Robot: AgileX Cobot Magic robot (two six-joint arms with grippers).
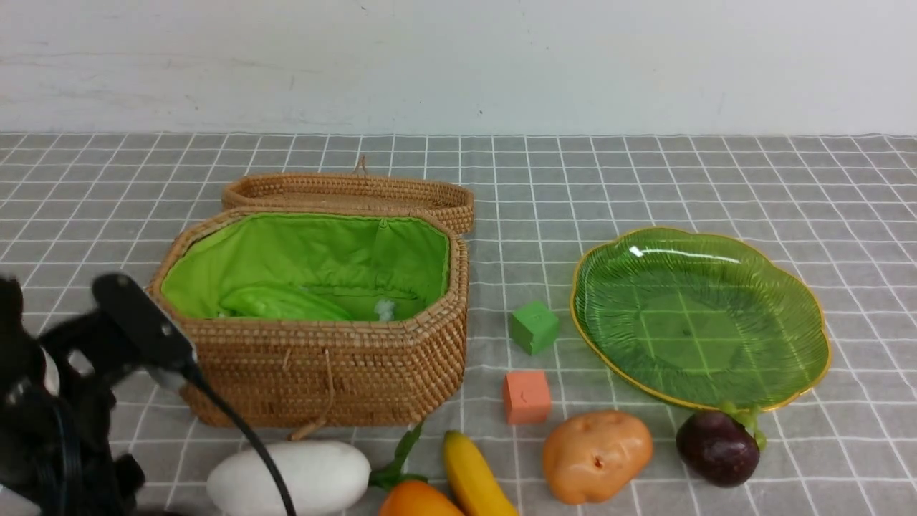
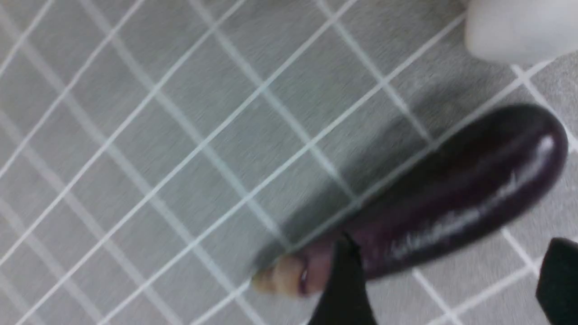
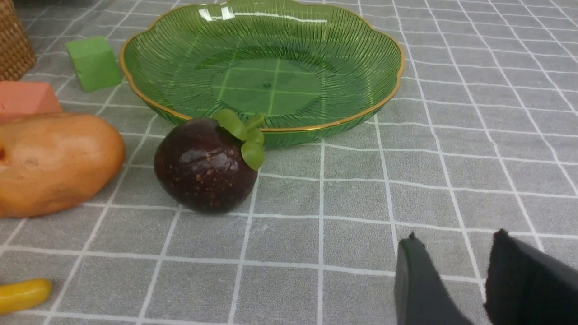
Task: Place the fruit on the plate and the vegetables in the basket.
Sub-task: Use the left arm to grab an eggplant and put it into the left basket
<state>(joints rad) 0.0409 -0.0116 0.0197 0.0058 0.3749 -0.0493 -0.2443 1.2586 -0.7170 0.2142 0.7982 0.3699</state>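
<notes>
In the left wrist view a dark purple elongated vegetable (image 2: 451,203) lies on the checked cloth. My left gripper (image 2: 452,243) is open over it, one finger (image 2: 343,289) overlapping its stem end and the other well apart. The basket (image 1: 322,373) stands open with a light-green gourd (image 1: 286,304) inside. The plate (image 1: 802,301) holds nothing. Along the front edge lie the white radish (image 1: 301,476), orange (image 1: 419,502), banana (image 1: 473,476), potato (image 1: 594,455) and mangosteen (image 1: 716,448). My right gripper (image 3: 456,234) is open over bare cloth, to the side of the mangosteen (image 3: 203,167).
A green cube (image 1: 534,327) and an orange cube (image 1: 526,396) sit between basket and plate. The basket's wicker lid (image 1: 351,190) lies behind it. My left arm (image 1: 136,322) is low at the basket's left front corner. A white wall bounds the far side.
</notes>
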